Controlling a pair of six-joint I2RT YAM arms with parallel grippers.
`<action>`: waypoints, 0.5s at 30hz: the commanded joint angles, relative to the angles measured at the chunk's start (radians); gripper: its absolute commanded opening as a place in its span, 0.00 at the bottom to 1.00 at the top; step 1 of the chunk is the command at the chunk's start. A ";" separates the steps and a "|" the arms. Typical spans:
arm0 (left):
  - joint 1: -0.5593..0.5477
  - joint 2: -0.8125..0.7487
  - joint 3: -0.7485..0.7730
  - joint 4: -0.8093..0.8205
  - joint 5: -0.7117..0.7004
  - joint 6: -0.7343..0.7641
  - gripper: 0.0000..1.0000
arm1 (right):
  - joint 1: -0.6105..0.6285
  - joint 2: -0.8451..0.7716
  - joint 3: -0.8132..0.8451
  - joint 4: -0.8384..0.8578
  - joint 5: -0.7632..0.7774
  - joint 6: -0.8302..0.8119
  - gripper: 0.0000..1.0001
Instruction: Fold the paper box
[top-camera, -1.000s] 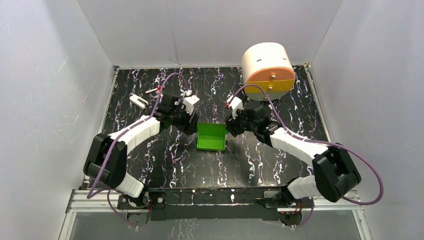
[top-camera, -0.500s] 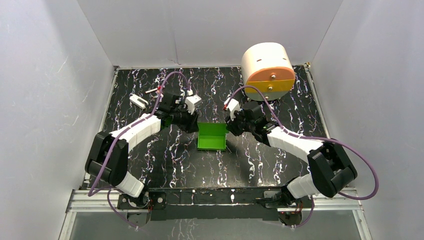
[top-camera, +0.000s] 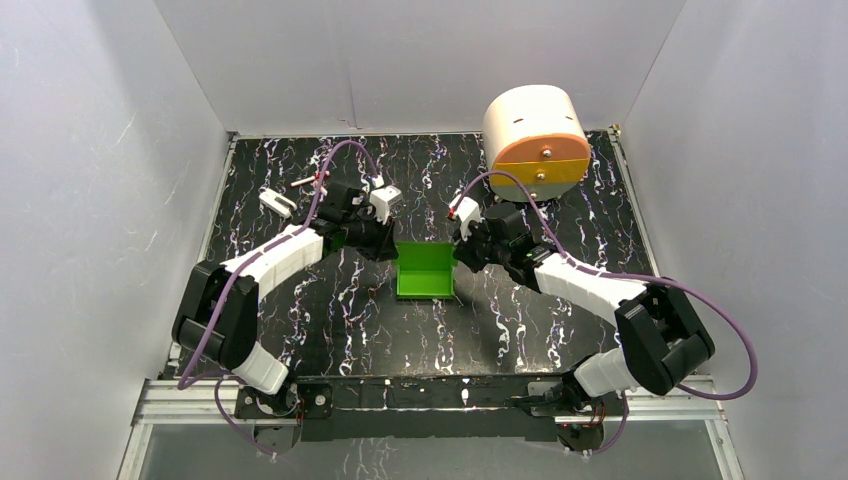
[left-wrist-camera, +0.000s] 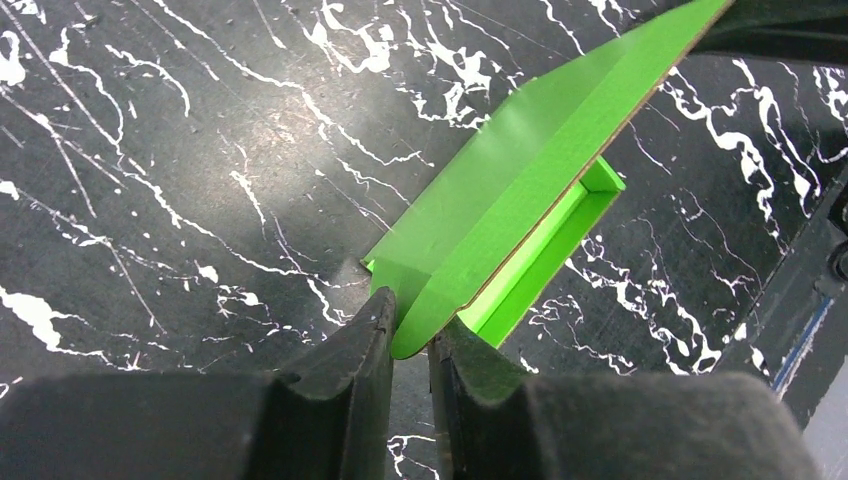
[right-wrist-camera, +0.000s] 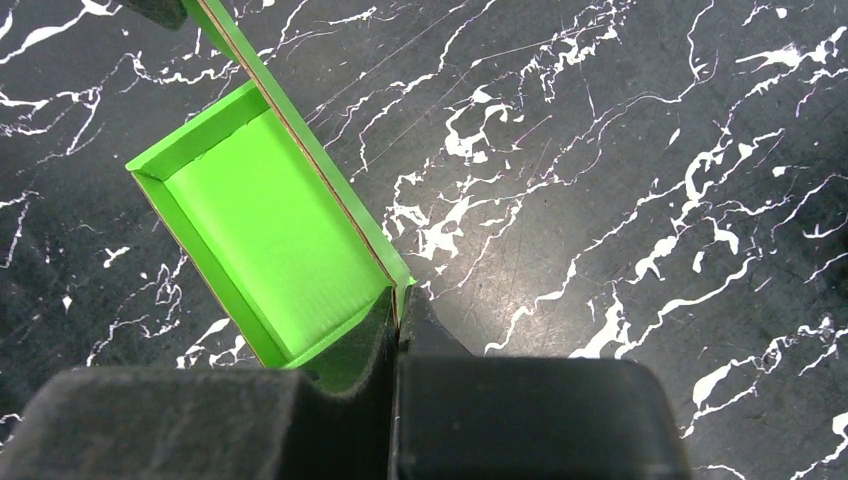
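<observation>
The paper box (top-camera: 423, 272) is bright green card, an open shallow tray with a raised flap along its back edge, lying mid-table. My left gripper (top-camera: 392, 246) is at its back left corner. In the left wrist view the jaws (left-wrist-camera: 410, 322) have closed to a narrow gap, and the rounded corner of the green flap (left-wrist-camera: 520, 160) sits between them, not yet pinched. My right gripper (top-camera: 457, 250) is at the back right corner. In the right wrist view it (right-wrist-camera: 398, 302) is shut on the thin upright card edge, with the tray's inside (right-wrist-camera: 265, 220) to its left.
A large cream-and-orange rounded drawer unit (top-camera: 535, 135) stands at the back right, close behind the right arm. A small white object (top-camera: 277, 203) lies at the back left. White walls enclose the black marbled table (top-camera: 330, 320) on three sides.
The right gripper has closed from open onto the box's back right corner, and the left is still closing on the back left one. Both wrists shifted slightly toward the back, and the box barely moved.
</observation>
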 joint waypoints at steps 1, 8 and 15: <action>-0.029 -0.039 0.010 0.008 -0.104 -0.089 0.14 | 0.007 -0.047 0.006 0.041 0.015 0.073 0.03; -0.132 -0.063 -0.016 0.072 -0.355 -0.241 0.09 | 0.045 -0.083 0.001 0.056 0.134 0.154 0.00; -0.178 -0.083 -0.055 0.178 -0.517 -0.431 0.06 | 0.089 -0.068 0.005 0.064 0.304 0.307 0.01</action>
